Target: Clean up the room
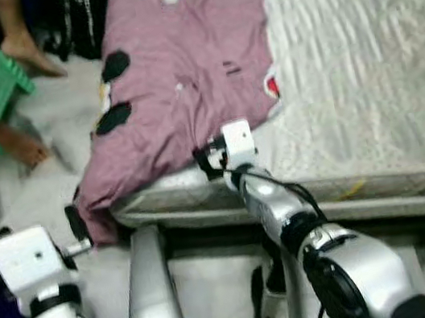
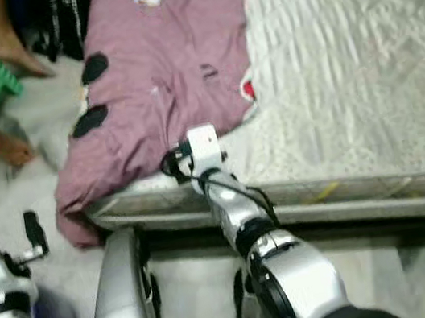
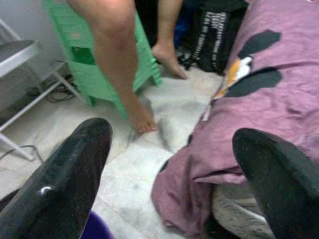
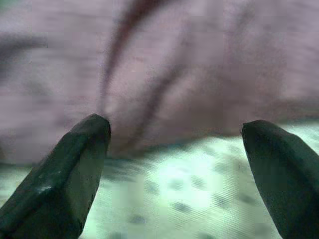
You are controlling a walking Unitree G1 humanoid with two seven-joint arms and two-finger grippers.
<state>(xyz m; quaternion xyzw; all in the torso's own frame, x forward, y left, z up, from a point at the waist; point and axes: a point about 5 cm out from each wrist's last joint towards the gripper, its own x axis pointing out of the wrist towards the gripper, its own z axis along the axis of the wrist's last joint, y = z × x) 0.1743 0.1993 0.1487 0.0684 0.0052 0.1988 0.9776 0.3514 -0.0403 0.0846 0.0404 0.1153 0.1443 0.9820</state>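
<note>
Mauve blanket [image 1: 183,82] lies on the mattress [image 1: 359,61], one corner drooping toward the floor. Right gripper [image 4: 174,144], fingers spread, sits at the blanket's near edge, grasping nothing. Left gripper [image 3: 169,164], also spread, hangs beside the bed; its wrist view adds a person's feet [image 3: 142,117] and a green stool [image 3: 79,59].

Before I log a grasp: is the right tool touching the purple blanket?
Apart. In the right wrist view the right tool has open fingers over the pale mattress, with the purple blanket edge just beyond the tips.
</note>
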